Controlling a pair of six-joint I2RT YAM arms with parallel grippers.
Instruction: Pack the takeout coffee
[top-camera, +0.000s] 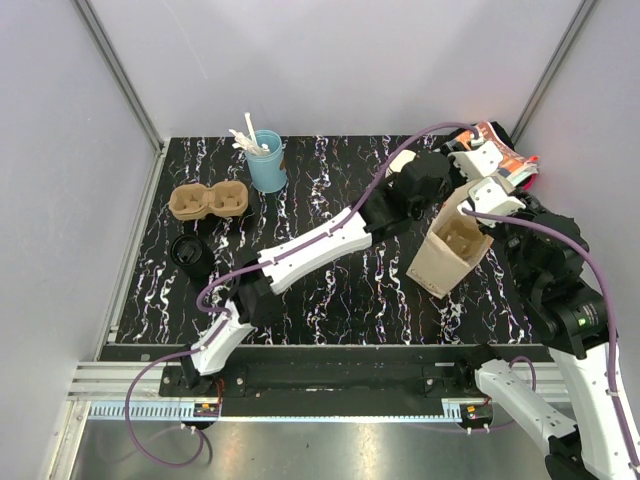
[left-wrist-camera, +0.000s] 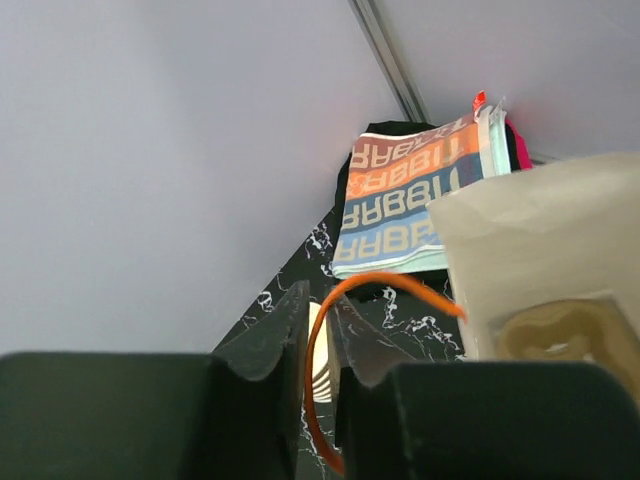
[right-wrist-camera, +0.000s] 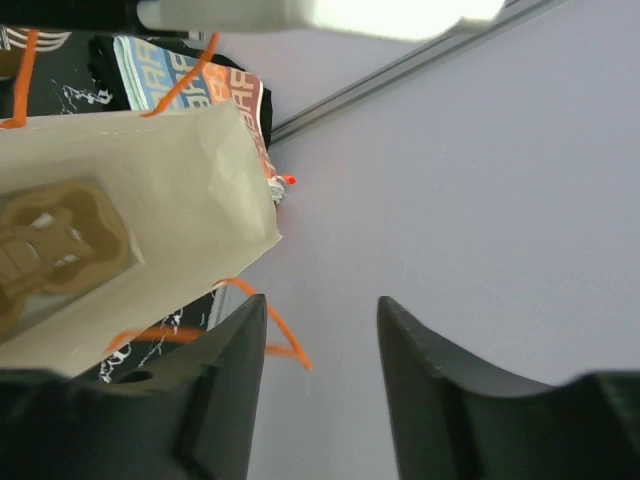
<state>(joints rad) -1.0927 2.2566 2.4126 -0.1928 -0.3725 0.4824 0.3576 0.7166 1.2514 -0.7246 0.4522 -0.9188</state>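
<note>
A tan paper bag (top-camera: 445, 262) stands tilted at the right, with a brown cup carrier (top-camera: 462, 238) inside it. My left gripper (top-camera: 462, 175) reaches over the bag's far rim. In the left wrist view its fingers (left-wrist-camera: 320, 310) are slightly open around the bag's orange handle (left-wrist-camera: 385, 285). A pale ribbed thing (left-wrist-camera: 322, 379) shows behind the gap; I cannot tell whether it is the coffee cup. My right gripper (top-camera: 482, 210) is at the bag's right rim. It is open and empty (right-wrist-camera: 320, 310), with the other orange handle (right-wrist-camera: 285, 340) beside its left finger.
A light-blue cup with white utensils (top-camera: 267, 160) stands at the back. A second cup carrier (top-camera: 208, 200) and a black lid (top-camera: 188, 250) lie at the left. Colourful printed packets (top-camera: 505, 150) lie in the back right corner. Grey walls stand close on three sides.
</note>
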